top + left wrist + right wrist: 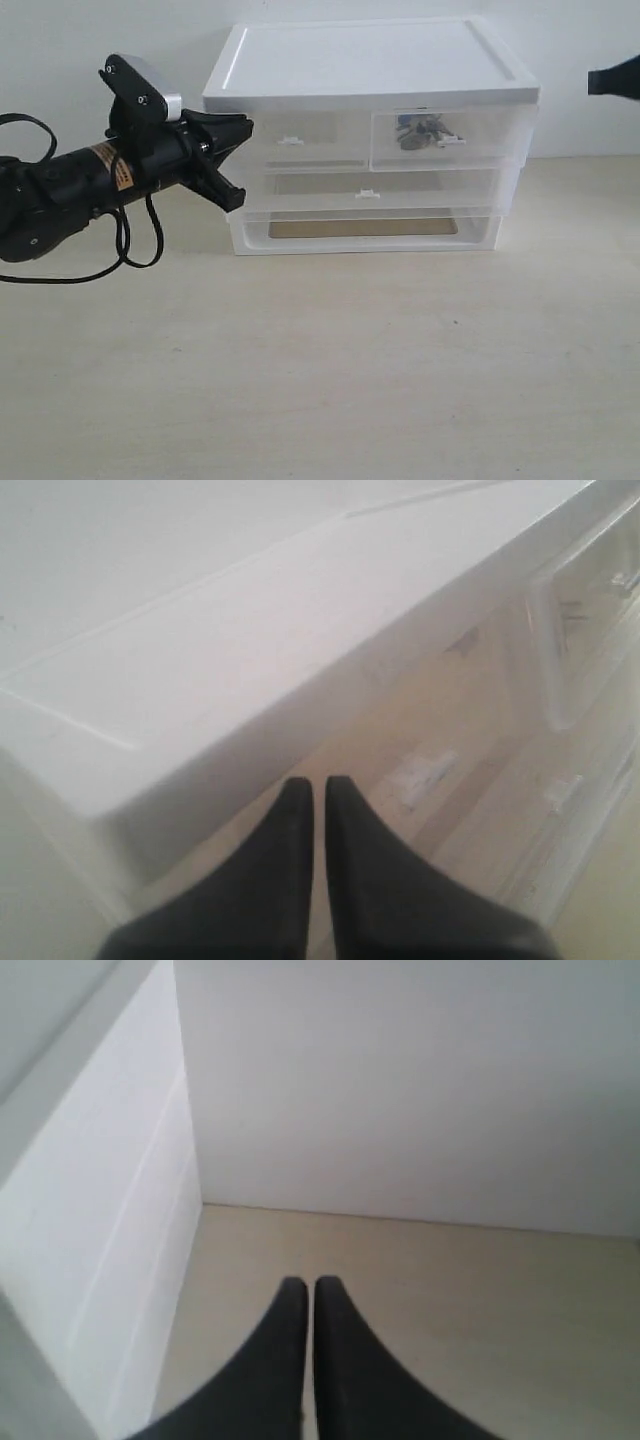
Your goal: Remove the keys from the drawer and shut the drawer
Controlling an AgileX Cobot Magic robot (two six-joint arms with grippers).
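Note:
The white cabinet stands at the back of the table. Its top right drawer sticks out a little from the cabinet's face, which also shows in the left wrist view. Through the translucent front I see the keys, silver with a touch of blue. My left gripper is shut and empty at the cabinet's top left corner, its tips just before the left-hand twin drawer. At the exterior view's right edge, my right gripper hovers beside the cabinet, shut and empty.
A full-width drawer and a lower one sit under the top pair. The cabinet's right side wall is close to my right gripper. The left arm's black cable hangs in a loop under the arm. A white wall stands behind.

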